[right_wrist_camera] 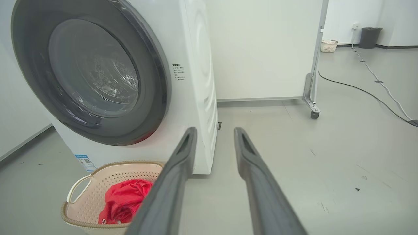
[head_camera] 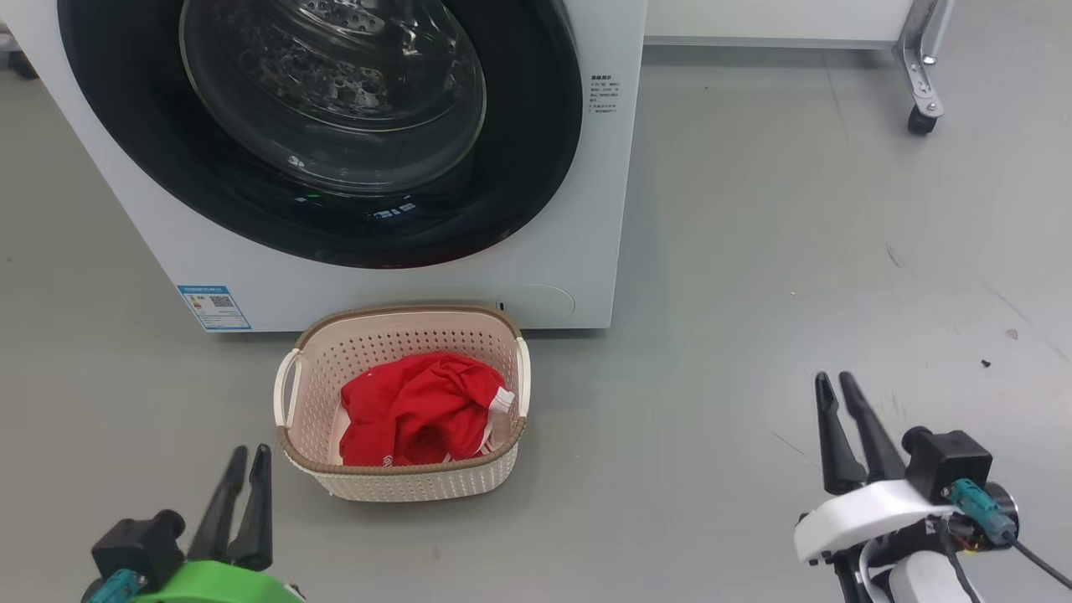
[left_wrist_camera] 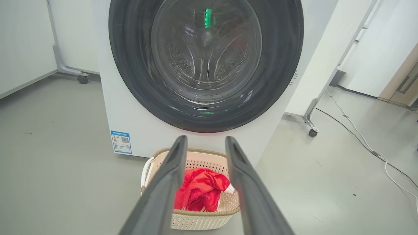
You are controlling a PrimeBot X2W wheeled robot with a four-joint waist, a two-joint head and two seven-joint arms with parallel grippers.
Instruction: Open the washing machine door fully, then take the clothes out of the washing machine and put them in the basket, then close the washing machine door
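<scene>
The washing machine (head_camera: 377, 289) stands ahead with its round black-rimmed door (head_camera: 536, 167) shut flat against the front; steel drum holes show through the glass. On the floor before it sits the basket (head_camera: 419, 486), and the red clothes (head_camera: 414, 410) lie bunched inside. At the lower left, my left gripper (head_camera: 252, 452) hovers just left of the basket, open and empty. Well to the right over bare floor is my right gripper (head_camera: 834, 378), also open and empty. The left wrist view looks past its gripper (left_wrist_camera: 204, 140) at the clothes (left_wrist_camera: 199, 189) and the door (left_wrist_camera: 130, 65).
A wheeled white panel with a caster (head_camera: 921, 117) stands behind the machine on the right. Cables (left_wrist_camera: 359, 137) trail across the grey floor there. Far off are a dark bin (right_wrist_camera: 369, 37) and a small pale basket (right_wrist_camera: 328, 45).
</scene>
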